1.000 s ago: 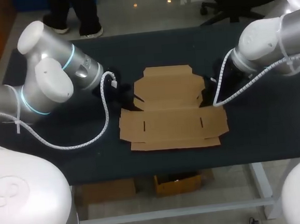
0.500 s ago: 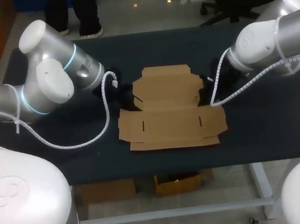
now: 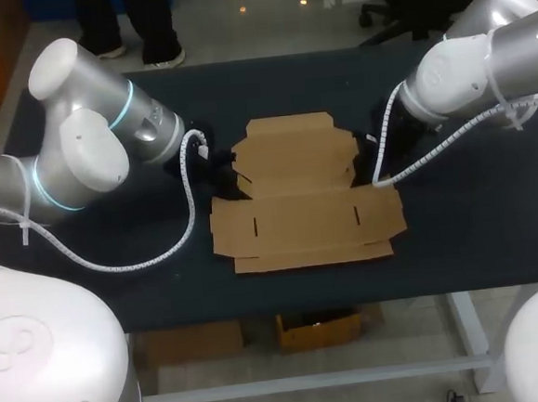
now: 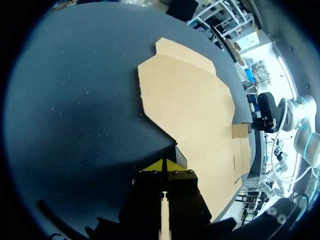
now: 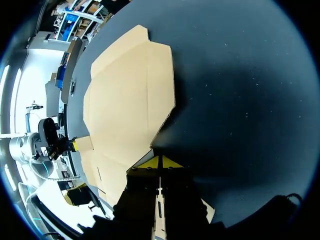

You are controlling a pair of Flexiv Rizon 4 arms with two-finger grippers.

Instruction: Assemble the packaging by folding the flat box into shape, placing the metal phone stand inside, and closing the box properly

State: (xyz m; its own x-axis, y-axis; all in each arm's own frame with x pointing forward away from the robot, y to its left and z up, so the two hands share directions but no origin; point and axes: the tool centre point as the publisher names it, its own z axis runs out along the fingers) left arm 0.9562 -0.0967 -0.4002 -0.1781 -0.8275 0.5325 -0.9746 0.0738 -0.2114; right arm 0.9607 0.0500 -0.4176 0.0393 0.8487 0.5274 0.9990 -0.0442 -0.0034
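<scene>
The dark worktop [image 3: 477, 240] carries one thing, the flat box [image 3: 301, 198], which lies unfolded in the middle with its panels and flaps spread out. Toward 12 o'clock a wide bare band of worktop is between the box and the far edge. At 3 and 9 o'clock there is also bare surface, partly covered by the arms. At 6 o'clock the front flap of the box ends near the worktop's front edge, with only a narrow strip between. The left arm [image 3: 88, 150] comes in from 9 o'clock and the right arm [image 3: 468, 64] from 2 o'clock. The left hand [image 4: 164, 165] is at the box's 9 o'clock side edge, clenched, its yellow tips pressed together. The right hand [image 5: 160, 161] is at the 3 o'clock side edge, also clenched. Whether either hand nips cardboard I cannot tell.
</scene>
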